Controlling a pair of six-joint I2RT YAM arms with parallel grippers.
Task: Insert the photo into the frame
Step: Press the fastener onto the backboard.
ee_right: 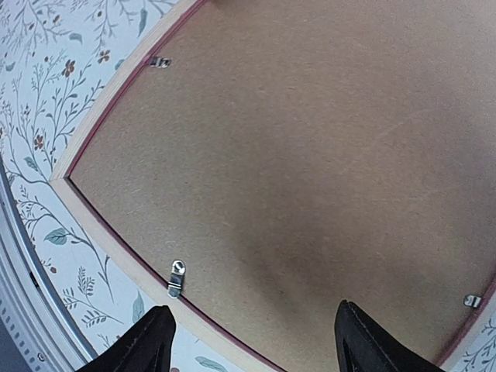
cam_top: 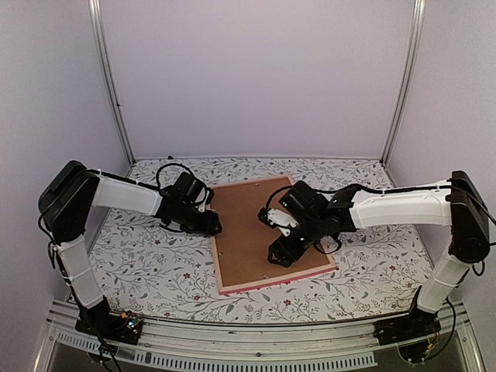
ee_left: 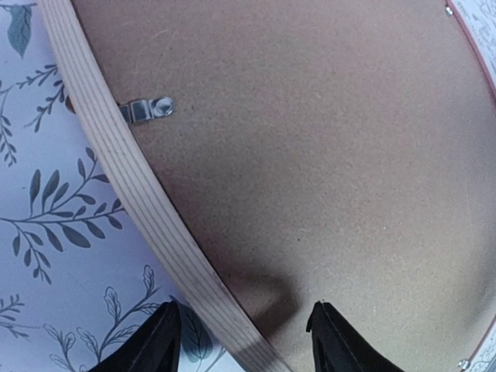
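Hovering at the middle left of the top view, my left gripper (cam_top: 211, 225) is spread wide and grips nothing. In its wrist view the left gripper (ee_left: 244, 310) straddles the pale wooden rail of the frame (ee_left: 116, 147), with one fingertip (ee_left: 170, 325) over the floral table cover (ee_left: 46, 232) and the other over the brown backing board (ee_left: 310, 155). A metal clip (ee_left: 147, 110) sits on the board just inside the rail, towards the upper left.

The frame (cam_top: 279, 280) lies back up in the centre of the table (cam_top: 155, 263), turned a little askew, its pink edge showing along the bottom. The backing board (cam_top: 248, 225) fills it. Whether the photo lies underneath I cannot tell.

My right gripper (cam_top: 279, 254) hangs over the lower right part of the board, also wide apart and empty. From its wrist view the right gripper (ee_right: 254, 310) looks down on the board (ee_right: 310, 155), a corner of the frame (ee_right: 116, 242) at the left, and a clip (ee_right: 177, 277) near the bottom rail.
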